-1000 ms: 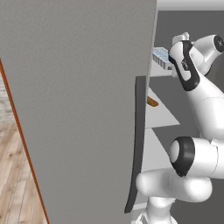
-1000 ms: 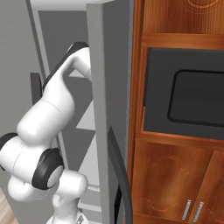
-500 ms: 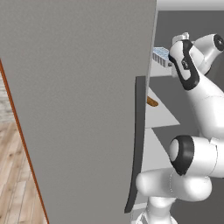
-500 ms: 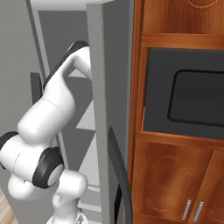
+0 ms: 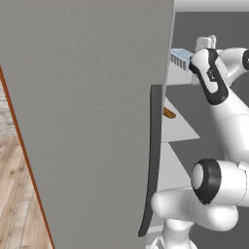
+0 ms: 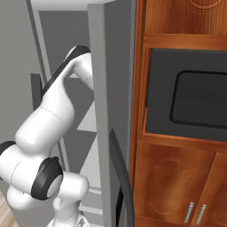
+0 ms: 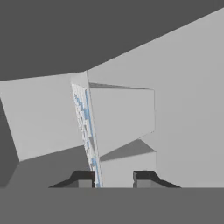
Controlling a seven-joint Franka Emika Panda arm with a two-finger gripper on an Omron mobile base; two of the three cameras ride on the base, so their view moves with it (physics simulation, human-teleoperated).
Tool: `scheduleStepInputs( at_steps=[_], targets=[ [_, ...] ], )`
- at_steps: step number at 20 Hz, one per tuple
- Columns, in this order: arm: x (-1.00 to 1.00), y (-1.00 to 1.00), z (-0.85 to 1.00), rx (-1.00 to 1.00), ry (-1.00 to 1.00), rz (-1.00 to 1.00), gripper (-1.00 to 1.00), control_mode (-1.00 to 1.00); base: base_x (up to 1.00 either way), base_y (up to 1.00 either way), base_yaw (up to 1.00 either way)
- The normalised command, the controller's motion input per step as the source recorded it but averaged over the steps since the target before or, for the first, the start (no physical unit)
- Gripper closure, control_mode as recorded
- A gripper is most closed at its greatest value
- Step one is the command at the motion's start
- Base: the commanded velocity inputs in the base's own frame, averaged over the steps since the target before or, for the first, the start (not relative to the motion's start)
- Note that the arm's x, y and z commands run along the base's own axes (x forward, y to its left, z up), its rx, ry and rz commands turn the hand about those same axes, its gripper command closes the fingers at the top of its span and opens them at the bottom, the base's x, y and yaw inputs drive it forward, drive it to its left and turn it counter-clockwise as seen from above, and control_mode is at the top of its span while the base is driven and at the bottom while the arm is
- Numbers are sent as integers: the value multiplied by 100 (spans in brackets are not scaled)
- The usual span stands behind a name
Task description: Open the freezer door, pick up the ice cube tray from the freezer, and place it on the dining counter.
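Inside the freezer (image 5: 214,58): one ice cube tray (image 5: 181,57) on a white shelf
One gripper (image 7: 113,178), jaws apart, nothing held; the tray's edge runs from 11 o'clock to its left fingertip

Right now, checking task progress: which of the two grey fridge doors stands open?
The freezer door, swung out edge-on beside the wood cabinet; the other grey door is the broad panel on the arm's left.
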Motion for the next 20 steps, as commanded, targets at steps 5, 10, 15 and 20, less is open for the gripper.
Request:
scheduleStepInputs(
  at_steps=[5,10,15,20],
  targets=[
    [-3,22,8,0,-16,-4,100,-100,0,0,0],
    [-22,23,36,0,0,-1,100,-100,0,0,0],
    [-81,20,26,0,2,0,100,-100,0,0,0],
    [-100,6,1,0,0,0,100,-100,0,0,0]
  ],
)
